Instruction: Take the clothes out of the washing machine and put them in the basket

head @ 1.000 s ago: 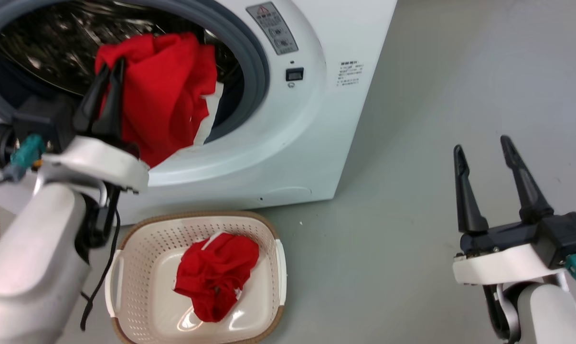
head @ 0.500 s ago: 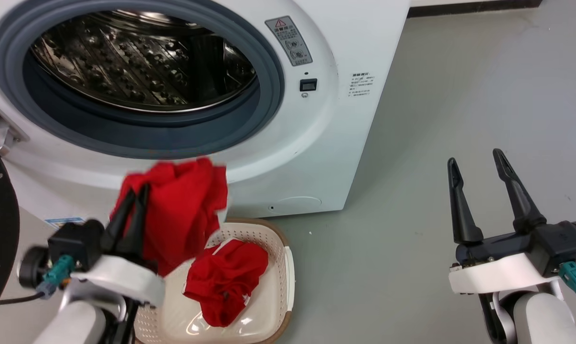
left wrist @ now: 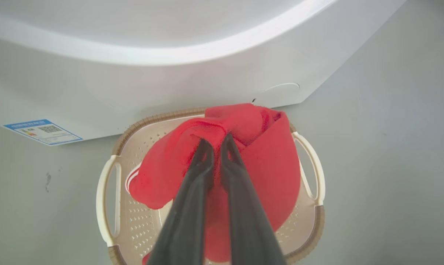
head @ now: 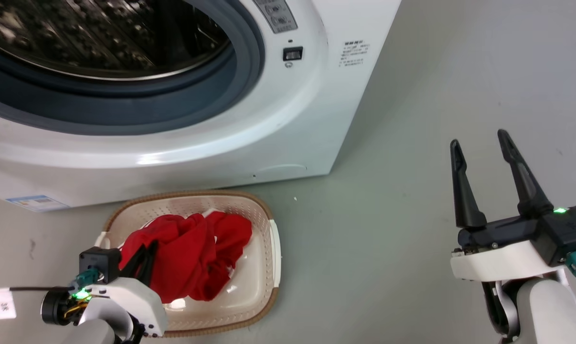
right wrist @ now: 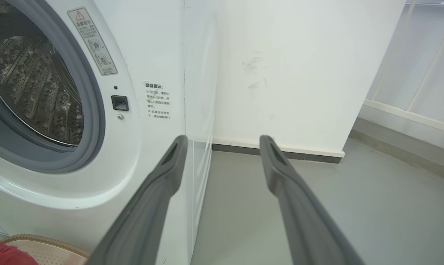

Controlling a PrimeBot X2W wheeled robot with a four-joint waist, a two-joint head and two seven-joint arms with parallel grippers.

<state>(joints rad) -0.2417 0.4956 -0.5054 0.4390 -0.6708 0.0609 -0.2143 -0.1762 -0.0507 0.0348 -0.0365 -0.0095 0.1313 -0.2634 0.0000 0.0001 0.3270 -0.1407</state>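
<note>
Red clothes (head: pixel 192 255) that hung at the washing machine (head: pixel 288 124) mouth a second ago now slump in the basket (head: pixel 274 258) near left, left gripper (head: pixel 147 248) jaws still clamped on them, right gripper (head: pixel 478 138) jaws spread empty, so release looks next.

Smooth grey floor (head: pixel 412 119) runs from near to far, with a small dark mark (head: pixel 31 247) at the near left. Far off stands a white wall (right wrist: pixel 299 66), faintly scuffed, a dark skirting (right wrist: pixel 236 149) along its foot. To its right, pale bars (right wrist: pixel 428 66) rise above a low ledge (right wrist: pixel 402 115). Light is soft and even.
</note>
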